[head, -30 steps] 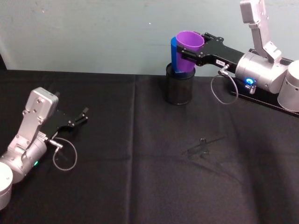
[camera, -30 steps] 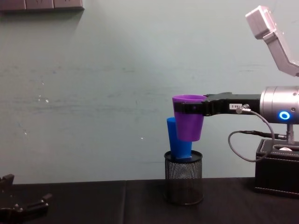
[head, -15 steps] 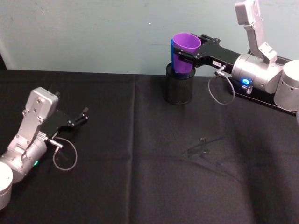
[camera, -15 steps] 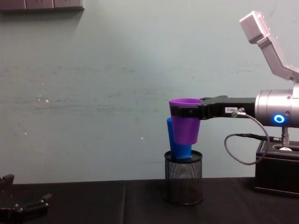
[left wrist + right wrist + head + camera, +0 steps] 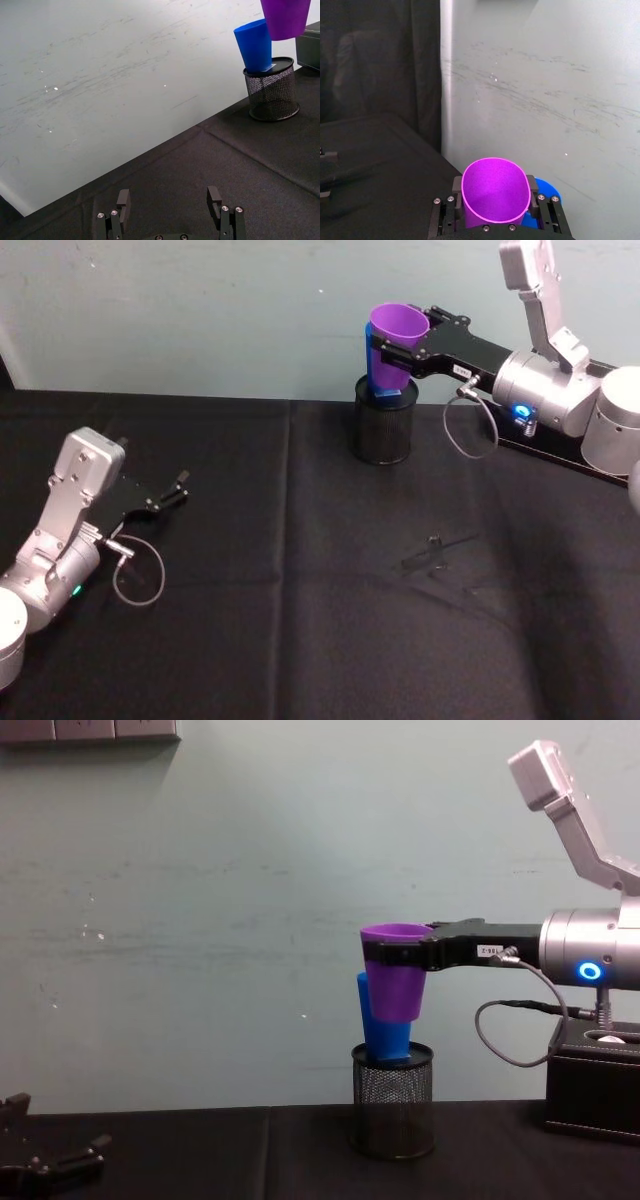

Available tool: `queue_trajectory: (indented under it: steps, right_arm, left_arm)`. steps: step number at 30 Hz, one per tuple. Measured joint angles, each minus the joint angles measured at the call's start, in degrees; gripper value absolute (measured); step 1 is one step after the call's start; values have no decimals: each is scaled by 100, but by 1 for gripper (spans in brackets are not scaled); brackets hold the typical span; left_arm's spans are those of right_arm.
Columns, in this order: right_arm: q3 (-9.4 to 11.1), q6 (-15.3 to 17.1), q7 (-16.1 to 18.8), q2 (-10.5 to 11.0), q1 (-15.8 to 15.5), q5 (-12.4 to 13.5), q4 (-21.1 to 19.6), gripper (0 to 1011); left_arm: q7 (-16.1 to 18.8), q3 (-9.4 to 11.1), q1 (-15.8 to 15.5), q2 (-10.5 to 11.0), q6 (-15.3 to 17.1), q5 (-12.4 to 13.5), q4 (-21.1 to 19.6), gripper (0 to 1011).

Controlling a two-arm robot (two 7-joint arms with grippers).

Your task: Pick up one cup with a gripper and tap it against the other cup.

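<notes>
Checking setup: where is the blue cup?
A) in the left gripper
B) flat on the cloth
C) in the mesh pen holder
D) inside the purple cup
C: the blue cup stands in the mesh pen holder; the right gripper holds the purple cup.

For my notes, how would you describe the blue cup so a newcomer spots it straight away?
At the far edge of the black table, by the pale wall, stands a black wire-mesh pen holder. The blue cup sits tilted in it, rim up. It is narrower than the purple cup held beside it by the right gripper.
</notes>
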Motion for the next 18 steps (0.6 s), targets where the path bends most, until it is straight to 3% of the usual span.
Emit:
queue_trajectory:
  steps: [18]
  right_arm:
    - [95,-129,-30,-135,120,-153,265,735]
  left_arm:
    - [0,0,0,0,0,0,0,1004]
